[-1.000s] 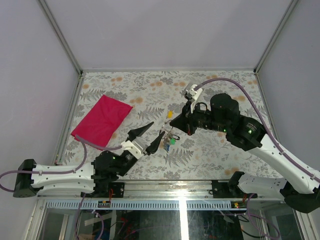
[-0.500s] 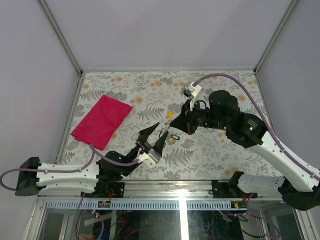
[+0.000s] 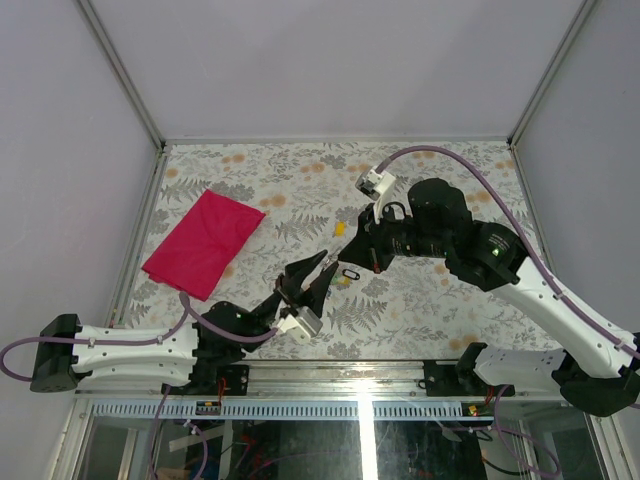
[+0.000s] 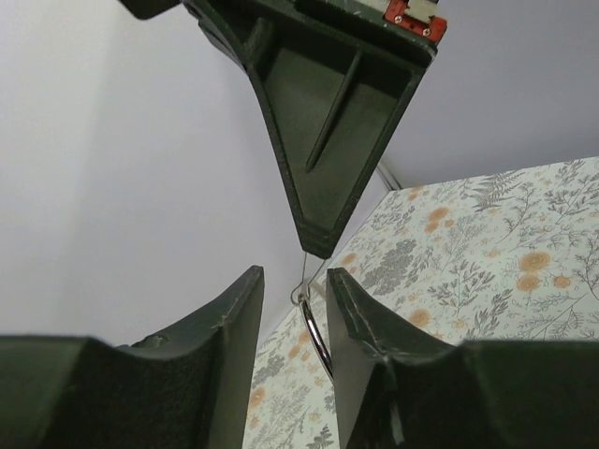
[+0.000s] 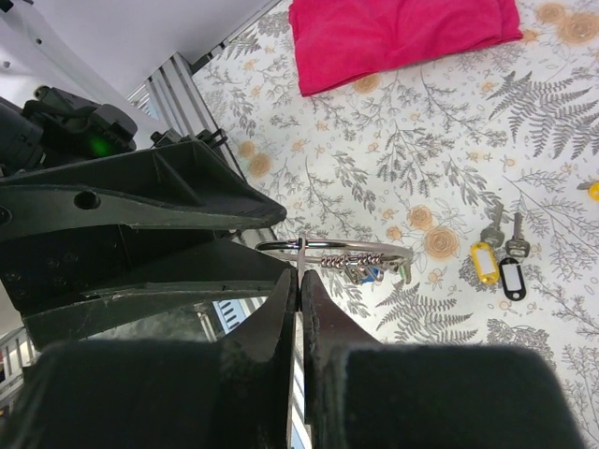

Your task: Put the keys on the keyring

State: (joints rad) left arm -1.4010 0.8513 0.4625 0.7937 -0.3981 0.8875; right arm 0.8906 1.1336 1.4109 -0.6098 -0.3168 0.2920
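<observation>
Right wrist view gives you the clearest read: the right gripper (image 5: 299, 276) has its jaws pinched together on the thin wire of the keyring (image 5: 337, 247), holding it up off the table (image 5: 440, 150), edge-on to that camera. A small cluster of keys (image 5: 360, 268) lies on the table behind the ring, one with a blue tag, so by the look of it no key is threaded yet.

Two more keys lie loose on the patterned tabletop, side by side and well apart from the ring: a yellow-tagged key (image 5: 484, 259) and a black-tagged key (image 5: 511, 278). A small yellow item (image 5: 593, 190) sits at the frame edge; you cannot tell from here whether it is another key. The red cloth (image 5: 402, 33) lies far off and plays no part.

On the left wrist view, the left gripper (image 4: 295, 281) has its jaws apart with a narrow gap, and the ring shows in that gap, below the tip of the right finger. Whether a pad touches the wire you cannot tell.

My judgement: you are at a two-handed grasp of the ring, probably to steady or spread it. All the keys remain to be picked up and threaded on.
</observation>
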